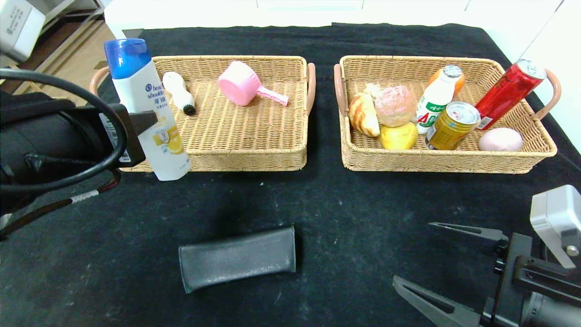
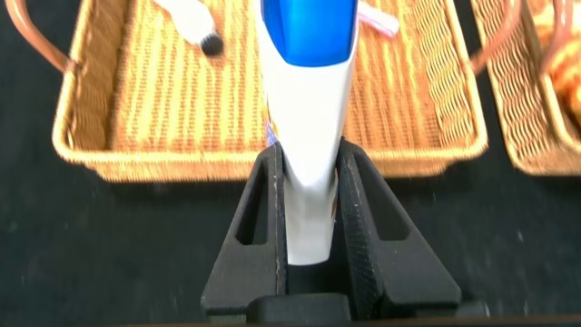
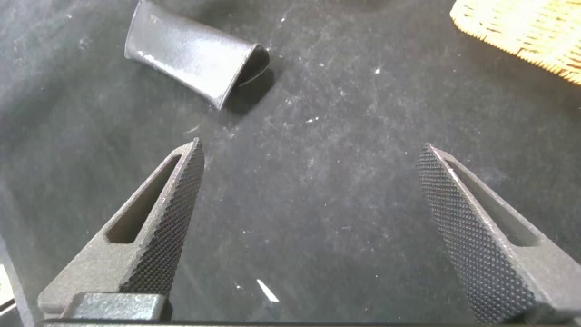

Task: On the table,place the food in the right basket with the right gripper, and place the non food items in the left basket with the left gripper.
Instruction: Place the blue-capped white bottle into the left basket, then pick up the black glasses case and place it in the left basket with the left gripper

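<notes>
- My left gripper [image 2: 313, 222] is clamped on a white shampoo bottle [image 1: 147, 106] with a blue cap, holding it upright by its lower body.
- The bottle hangs at the front left corner of the left basket [image 1: 236, 159], partly over the black table [image 1: 317, 204].
- In the left basket lie a pink scoop [image 1: 245, 88] and a small white bottle [image 1: 178, 92], both toward the back.
- My right gripper [image 3: 313, 227] sits low at the near right of the table, jaws spread wide with nothing between them.
- A black pouch [image 1: 238, 263] lies flat on the table near the front, between my two arms and apart from both baskets.
- The right basket [image 1: 445, 161] holds bread, a yellow fruit, a gold can [image 1: 451, 126], a red can [image 1: 508, 93], a drink bottle [image 1: 435, 102] and a pink egg [image 1: 500, 139].
</notes>
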`<state>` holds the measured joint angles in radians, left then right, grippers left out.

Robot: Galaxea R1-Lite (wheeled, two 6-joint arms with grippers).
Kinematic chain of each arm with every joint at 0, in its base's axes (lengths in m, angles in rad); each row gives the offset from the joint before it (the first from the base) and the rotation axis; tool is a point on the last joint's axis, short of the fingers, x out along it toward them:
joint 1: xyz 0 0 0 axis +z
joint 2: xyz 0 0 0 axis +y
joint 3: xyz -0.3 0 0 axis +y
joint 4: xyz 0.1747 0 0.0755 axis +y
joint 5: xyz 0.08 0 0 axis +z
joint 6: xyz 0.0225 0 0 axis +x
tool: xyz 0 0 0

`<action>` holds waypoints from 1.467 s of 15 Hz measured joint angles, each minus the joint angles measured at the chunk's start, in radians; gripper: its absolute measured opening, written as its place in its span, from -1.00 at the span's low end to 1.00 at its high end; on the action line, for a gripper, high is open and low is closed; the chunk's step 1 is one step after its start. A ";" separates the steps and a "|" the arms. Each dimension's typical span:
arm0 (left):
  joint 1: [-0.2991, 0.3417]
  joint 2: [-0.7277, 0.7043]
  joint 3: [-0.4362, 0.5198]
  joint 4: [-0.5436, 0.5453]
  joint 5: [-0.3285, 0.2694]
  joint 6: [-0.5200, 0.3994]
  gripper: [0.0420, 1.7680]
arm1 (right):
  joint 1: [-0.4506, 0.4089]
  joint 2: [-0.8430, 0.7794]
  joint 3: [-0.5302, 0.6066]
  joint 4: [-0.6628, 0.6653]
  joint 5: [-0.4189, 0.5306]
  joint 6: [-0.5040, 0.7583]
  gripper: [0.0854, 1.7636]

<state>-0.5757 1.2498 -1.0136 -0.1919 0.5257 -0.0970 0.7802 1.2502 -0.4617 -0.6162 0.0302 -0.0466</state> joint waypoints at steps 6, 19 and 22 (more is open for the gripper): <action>0.167 0.126 -0.121 -0.011 -0.128 0.000 -0.54 | -0.004 -0.003 -0.004 0.000 0.000 0.001 0.94; 0.338 0.474 -0.282 -0.163 -0.198 -0.005 0.09 | -0.016 0.003 -0.004 0.000 0.000 0.001 0.94; 0.339 0.481 -0.273 -0.162 -0.198 -0.005 0.36 | -0.018 0.006 -0.003 0.000 0.000 0.000 0.94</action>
<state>-0.2366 1.7304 -1.2868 -0.3536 0.3274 -0.1023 0.7623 1.2560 -0.4651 -0.6157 0.0302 -0.0466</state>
